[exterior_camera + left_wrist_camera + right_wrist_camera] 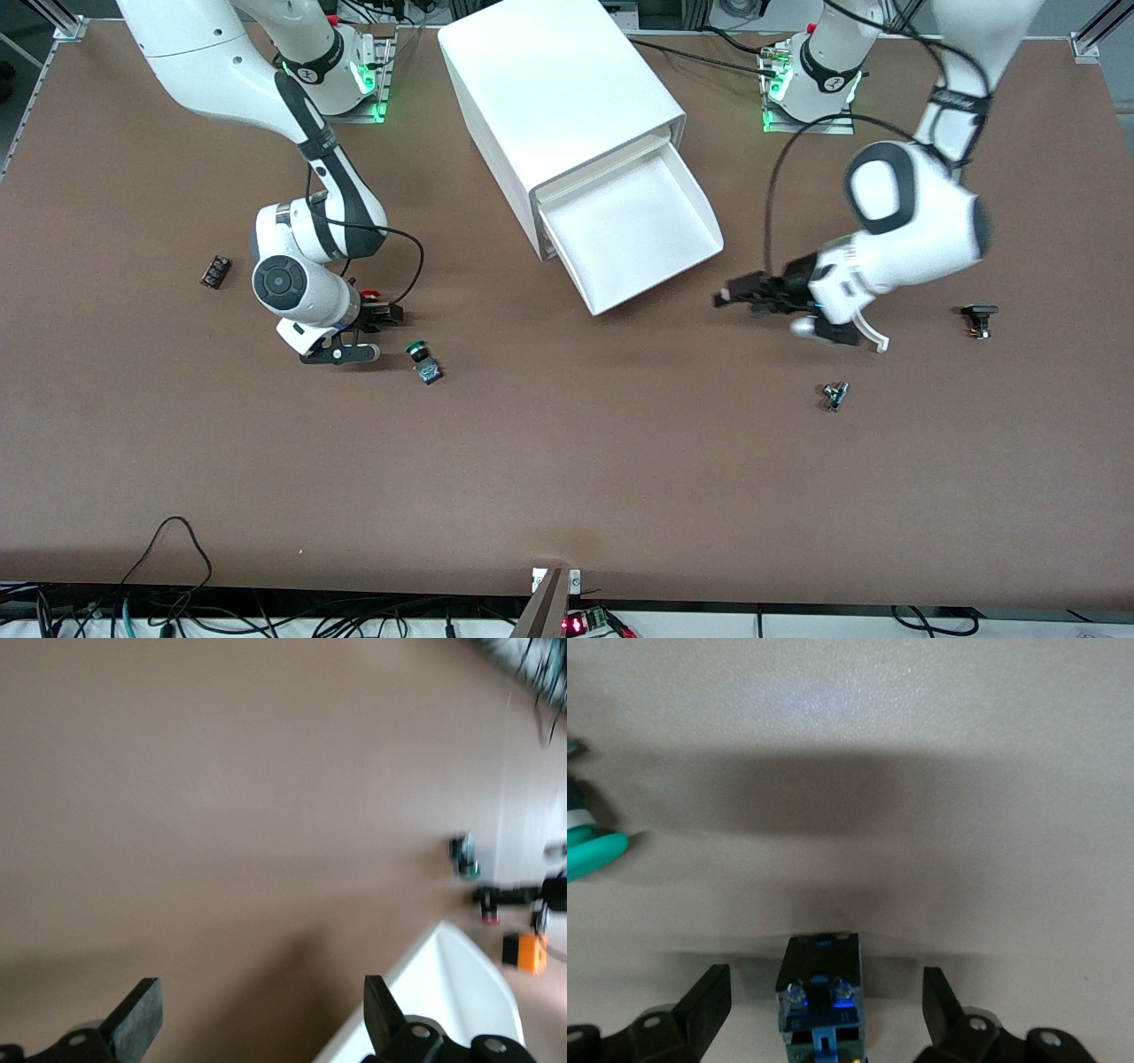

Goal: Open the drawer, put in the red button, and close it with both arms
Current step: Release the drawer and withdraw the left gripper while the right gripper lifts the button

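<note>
Drawer (633, 226) open, empty; right end effector (819, 1005) spread wide around red button (821, 992) on counter (567, 461), ungrasped; left end effector (257, 1014) also spread, beside drawer; placing, closing remain.

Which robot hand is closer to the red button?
The right hand: the red button sits on the table between its open fingers. The left hand is away by the open drawer.

From the front view we look down steeply across the whole table (567, 478), facing both arm bases. Our left wrist view sits high near the drawer (443, 992), looking along the table toward the right arm's end. Our right wrist view is close over the red button (819, 992). All views share the green-capped button (423, 359).
</note>
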Robot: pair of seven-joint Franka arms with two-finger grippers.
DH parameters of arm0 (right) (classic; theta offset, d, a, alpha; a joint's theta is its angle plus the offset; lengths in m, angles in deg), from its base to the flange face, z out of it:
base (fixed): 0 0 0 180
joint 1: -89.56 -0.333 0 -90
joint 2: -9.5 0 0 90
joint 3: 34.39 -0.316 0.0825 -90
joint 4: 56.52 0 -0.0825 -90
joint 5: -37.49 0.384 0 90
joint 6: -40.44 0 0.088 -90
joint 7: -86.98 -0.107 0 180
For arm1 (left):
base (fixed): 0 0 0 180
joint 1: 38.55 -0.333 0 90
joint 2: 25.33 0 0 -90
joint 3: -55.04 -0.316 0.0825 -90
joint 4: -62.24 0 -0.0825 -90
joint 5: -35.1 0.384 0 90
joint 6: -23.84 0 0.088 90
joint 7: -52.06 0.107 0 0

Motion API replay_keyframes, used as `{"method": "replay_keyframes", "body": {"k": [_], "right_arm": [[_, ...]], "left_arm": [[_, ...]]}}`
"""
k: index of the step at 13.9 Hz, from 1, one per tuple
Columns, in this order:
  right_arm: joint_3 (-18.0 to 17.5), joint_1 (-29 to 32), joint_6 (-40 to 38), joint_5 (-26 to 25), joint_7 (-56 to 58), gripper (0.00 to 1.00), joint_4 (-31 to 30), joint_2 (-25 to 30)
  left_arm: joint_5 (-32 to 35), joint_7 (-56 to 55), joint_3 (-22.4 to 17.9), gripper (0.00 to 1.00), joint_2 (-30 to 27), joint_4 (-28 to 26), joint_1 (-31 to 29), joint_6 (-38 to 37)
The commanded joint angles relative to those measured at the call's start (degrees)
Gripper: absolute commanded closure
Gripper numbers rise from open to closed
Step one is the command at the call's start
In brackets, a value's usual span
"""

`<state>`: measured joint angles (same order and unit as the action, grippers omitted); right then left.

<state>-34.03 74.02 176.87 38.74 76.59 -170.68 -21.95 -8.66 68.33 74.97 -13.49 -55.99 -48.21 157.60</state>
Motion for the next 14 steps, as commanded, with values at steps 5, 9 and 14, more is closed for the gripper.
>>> {"method": "replay_keyframes", "body": {"k": [5, 9, 14], "right_arm": [[-2.21, -0.01, 0.15, 0.41, 1.34, 0.78, 0.07, 1.22], [-2.56, -0.01, -0.20, 0.24, 3.09, 0.82, 0.86, 2.80], [-5.19, -0.01, -10.11, 0.24, 3.36, 0.82, 8.57, 6.76]], "left_arm": [[30.80, -1.68, -6.39, 0.00, -10.69, 12.46, -2.56, -21.91], [42.61, -9.47, -6.75, 0.00, -10.70, 20.31, -2.56, -36.35], [46.49, -10.73, -8.42, 0.00, -10.96, 21.37, -2.56, -37.52]]}}
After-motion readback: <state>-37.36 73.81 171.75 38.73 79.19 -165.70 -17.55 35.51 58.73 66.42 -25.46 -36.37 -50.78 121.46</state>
